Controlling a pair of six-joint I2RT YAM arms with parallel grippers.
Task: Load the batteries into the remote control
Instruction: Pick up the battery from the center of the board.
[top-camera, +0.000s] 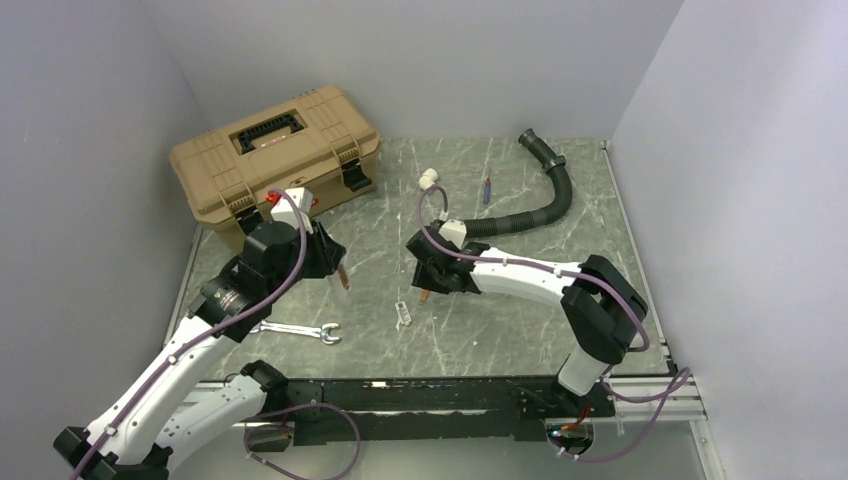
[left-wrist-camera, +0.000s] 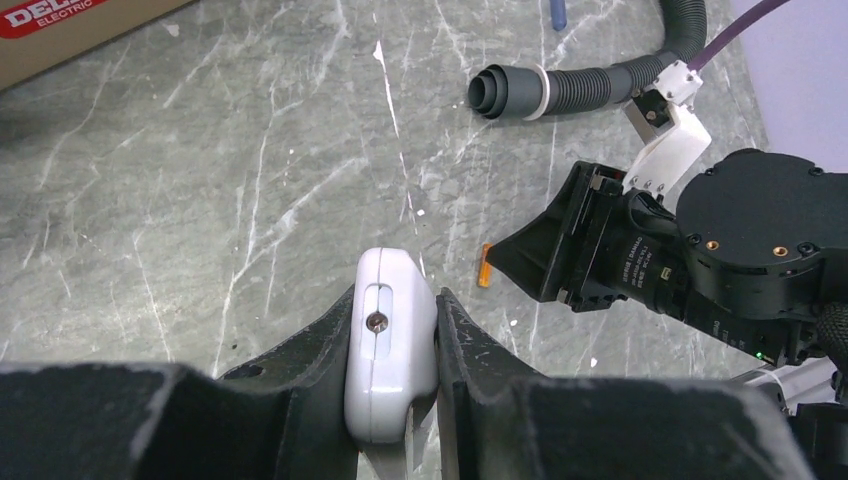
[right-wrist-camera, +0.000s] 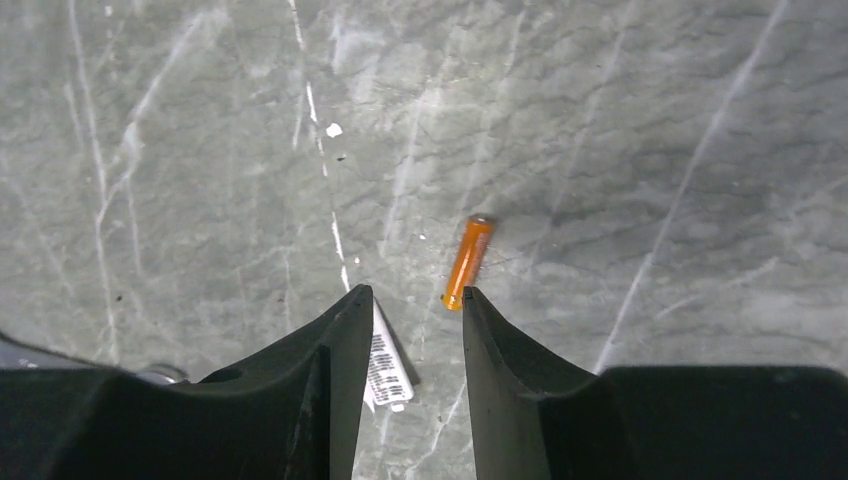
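battery (right-wrist-camera: 468, 262) just ahead of right gripper (right-wrist-camera: 412, 296)

Glossy plastic remote control (left-wrist-camera: 385, 345), smooth stone-look table (left-wrist-camera: 200, 200), shiny battery (right-wrist-camera: 468, 262)

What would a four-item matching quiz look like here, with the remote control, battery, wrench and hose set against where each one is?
1 remote control
2 battery
3 wrench
4 hose

A lying on the table just ahead of the open right gripper
B curving across the far right
C clamped in the left gripper
D lying at the left, by the near edge

Pairs: 1-C, 2-A, 3-D, 4-B
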